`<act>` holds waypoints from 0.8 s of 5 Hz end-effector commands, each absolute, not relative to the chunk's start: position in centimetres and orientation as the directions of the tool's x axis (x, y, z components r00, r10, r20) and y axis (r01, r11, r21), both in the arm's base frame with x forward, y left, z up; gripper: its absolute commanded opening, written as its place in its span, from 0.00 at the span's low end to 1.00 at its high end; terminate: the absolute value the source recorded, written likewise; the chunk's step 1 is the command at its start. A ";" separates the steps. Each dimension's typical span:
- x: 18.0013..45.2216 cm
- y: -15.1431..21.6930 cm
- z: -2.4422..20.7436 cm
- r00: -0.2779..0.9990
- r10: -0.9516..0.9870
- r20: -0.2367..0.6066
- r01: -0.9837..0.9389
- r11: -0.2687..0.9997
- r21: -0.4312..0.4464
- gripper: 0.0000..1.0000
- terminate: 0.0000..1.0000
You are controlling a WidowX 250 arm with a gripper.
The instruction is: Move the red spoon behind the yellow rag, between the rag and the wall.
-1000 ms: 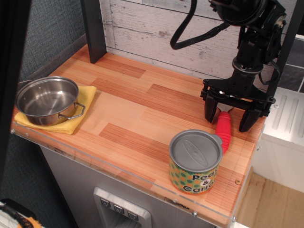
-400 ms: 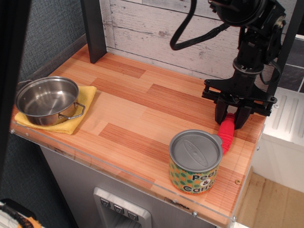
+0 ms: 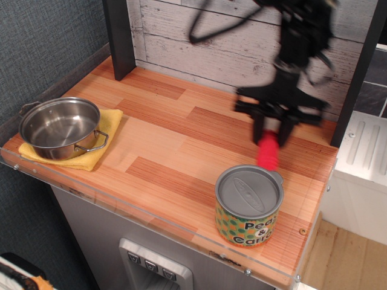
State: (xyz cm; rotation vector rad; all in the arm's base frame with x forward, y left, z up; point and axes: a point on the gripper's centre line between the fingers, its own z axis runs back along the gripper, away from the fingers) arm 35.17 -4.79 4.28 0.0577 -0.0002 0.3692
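Arm's coming down from the top of the shot, pretty motion-blurred, with the gripper point(image 3: 273, 134) pointing down and its fingers clamped on the red spoon point(image 3: 268, 152). The spoon hangs handle-down just behind the can point(image 3: 248, 205), seemingly clear of the wooden table point(image 3: 169, 139). A second ago it lay beside the can, under spread fingers that have since closed on it, farther right. Yellow rag point(image 3: 97, 151) sits way off left of the can, under the steel pot point(image 3: 59, 127), near the wall point(image 3: 199, 36).
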 end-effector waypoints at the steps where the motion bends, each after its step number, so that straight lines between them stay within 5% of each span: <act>1: 34.0 2.2 8.5 0.718 0.695 0.033 -0.689 0.716 -0.109 0.00 0.00; 4: 34.2 8.6 6.8 0.390 0.919 0.062 -0.910 0.395 -0.124 0.00 0.00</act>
